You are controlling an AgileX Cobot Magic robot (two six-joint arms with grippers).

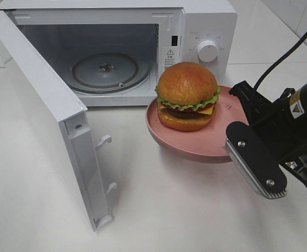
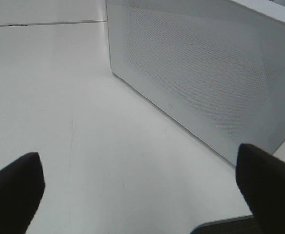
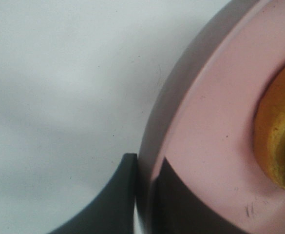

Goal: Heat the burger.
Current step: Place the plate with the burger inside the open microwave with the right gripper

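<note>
Exterior high view: the microwave (image 1: 205, 21) stood at the back of the white table (image 1: 184, 220) with its door (image 1: 43, 115) swung wide to the left. Its glass turntable (image 1: 106, 71) lay bare inside, and the dial (image 1: 207, 51) sat on the panel to the right of the cavity. The burger (image 1: 188, 97) sat upright on the pink plate (image 1: 195, 144), toward the plate's left side. It was outside the oven, just in front of the panel and right of the opening. A shadow lay under the plate's near rim, and I could not tell whether the plate rested on the table or hung just above it.

The right arm reached in from the right edge to the plate's right rim. In the right wrist view the right gripper (image 3: 146, 168) was clenched on that rim, one dark finger (image 3: 115, 195) on the outer side and the other on the pink inner face. A slice of the burger's bun showed at the far edge of that view, well apart from the fingers.

The left arm was out of the exterior view. The left wrist view showed the left gripper (image 2: 137, 156) released, its two dark fingers spread wide above the table with nothing between them. It faced the door's meshed outer face and was apart from it.
</note>
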